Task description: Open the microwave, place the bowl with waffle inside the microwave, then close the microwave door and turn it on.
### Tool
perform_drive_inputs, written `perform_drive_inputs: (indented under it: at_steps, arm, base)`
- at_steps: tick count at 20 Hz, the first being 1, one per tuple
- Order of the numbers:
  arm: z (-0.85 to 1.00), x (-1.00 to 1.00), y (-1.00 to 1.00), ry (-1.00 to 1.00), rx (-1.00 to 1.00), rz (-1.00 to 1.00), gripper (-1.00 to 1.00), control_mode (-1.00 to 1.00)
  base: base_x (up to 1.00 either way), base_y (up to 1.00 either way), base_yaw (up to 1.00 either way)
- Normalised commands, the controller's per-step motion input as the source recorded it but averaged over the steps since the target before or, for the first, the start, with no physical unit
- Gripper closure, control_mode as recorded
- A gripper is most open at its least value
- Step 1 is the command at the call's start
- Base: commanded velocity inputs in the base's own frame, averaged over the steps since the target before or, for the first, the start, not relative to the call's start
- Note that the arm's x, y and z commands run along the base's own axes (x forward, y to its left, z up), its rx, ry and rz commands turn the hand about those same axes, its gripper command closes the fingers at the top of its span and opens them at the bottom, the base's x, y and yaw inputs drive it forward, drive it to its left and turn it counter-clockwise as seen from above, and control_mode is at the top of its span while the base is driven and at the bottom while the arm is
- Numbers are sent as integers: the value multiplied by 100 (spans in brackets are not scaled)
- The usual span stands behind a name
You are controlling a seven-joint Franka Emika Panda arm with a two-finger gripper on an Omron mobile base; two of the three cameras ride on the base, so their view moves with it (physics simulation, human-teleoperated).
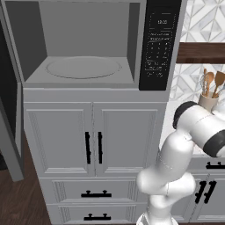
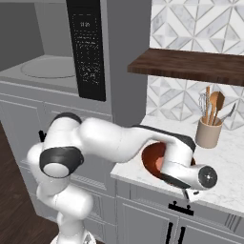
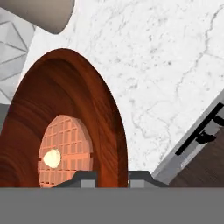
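Gripper (image 3: 111, 177) astride rim of bowl with waffle (image 3: 65, 127), on marble counter (image 3: 166, 65).
Glossy, stiff, probably slippery; best pinched at rim. Fingers apart or closed: cannot tell.

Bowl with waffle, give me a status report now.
Gripper straddling the bowl rim, grip unconfirmed. Bowl on counter, waffle inside. Microwave open, door swung left. Utensil cup beside bowl.

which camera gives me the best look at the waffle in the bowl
The hand view: the waffle lies close up inside the bowl, grid visible. The right base view shows just part of the bowl behind the arm.
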Motion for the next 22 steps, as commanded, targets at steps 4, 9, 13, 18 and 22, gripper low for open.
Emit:
perform_drive_inputs:
  at_steps: [4, 9, 13, 18, 22]
  arm:
    - [52, -100, -7, -3, 17, -25, 100, -100]
    - [46, -100, 20, 0, 4, -24, 100, -100]
    - [33, -100, 91, -21, -2, -27, 100, -100]
    - [41, -74, 100, -16, -21, -12, 100, -100]
    - [27, -11, 100, 0, -37, -6, 100, -100]
  base:
    - [0, 0, 0]
    - [0, 0, 0]
    - [0, 0, 0]
    - [0, 0, 0]
    - [0, 0, 0]
